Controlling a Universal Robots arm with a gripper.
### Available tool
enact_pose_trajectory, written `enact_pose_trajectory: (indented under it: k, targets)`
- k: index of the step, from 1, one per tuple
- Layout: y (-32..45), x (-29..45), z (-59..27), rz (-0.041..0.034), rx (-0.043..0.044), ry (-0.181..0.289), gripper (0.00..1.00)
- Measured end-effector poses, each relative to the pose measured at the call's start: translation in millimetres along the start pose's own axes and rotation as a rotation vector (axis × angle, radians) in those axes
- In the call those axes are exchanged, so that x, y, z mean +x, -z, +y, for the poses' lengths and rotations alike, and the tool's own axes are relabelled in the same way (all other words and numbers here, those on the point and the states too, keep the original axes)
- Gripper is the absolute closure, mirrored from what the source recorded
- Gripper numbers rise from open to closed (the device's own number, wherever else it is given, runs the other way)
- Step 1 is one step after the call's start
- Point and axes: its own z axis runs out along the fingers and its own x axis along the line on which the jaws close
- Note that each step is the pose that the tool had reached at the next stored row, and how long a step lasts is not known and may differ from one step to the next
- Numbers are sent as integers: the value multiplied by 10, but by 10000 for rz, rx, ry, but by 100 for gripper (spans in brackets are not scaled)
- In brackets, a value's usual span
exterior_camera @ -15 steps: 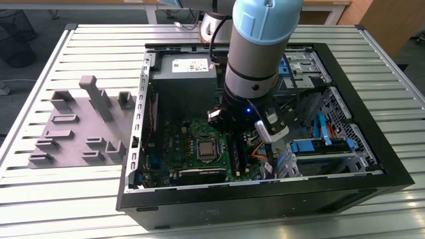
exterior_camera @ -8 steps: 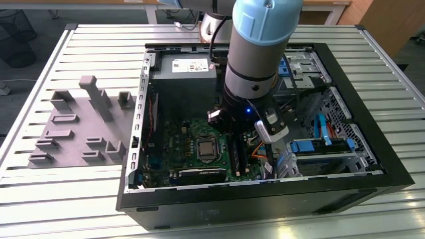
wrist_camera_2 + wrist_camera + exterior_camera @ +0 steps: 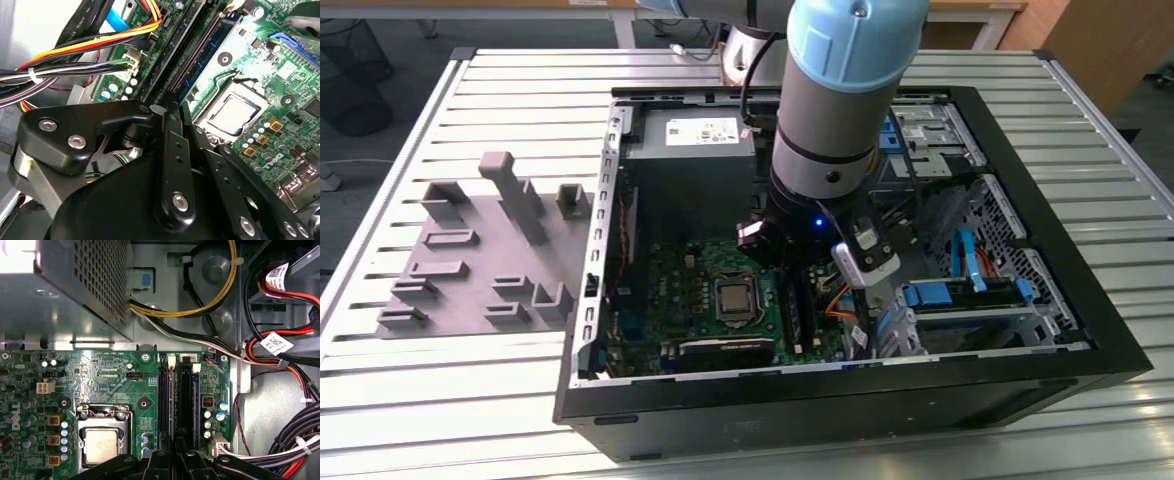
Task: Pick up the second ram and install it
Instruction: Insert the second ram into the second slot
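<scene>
Pinching the second ram (image 3: pixel 171 400) upright in a black motherboard slot (image 3: pixel 164 405), narrowed gripper (image 3: pixel 175 454); white printed cable tags (image 3: pixel 276 343) nearby.

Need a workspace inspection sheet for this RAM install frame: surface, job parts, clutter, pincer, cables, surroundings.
Surface: slatted metal table, carrying an open computer case.
Job's things: the second ram stands in a motherboard slot directly ahead of the pincer; whether it is fully seated cannot be told.
Clutter: grey fixture blocks on the table, at the exterior view's left of the case.
Grippers: pincer is down inside the case, over the memory slots beside the processor socket.
Cables: bundled wires run along the case wall beside the slots, apart from the ram.
Surroundings: wooden furniture behind the table.
</scene>
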Motion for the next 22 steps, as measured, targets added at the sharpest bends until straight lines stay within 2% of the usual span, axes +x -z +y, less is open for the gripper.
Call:
enact_pose_trajectory:
  k: [22]
  targets:
    - [-32,-7,-2,-3,-3,-143,86]
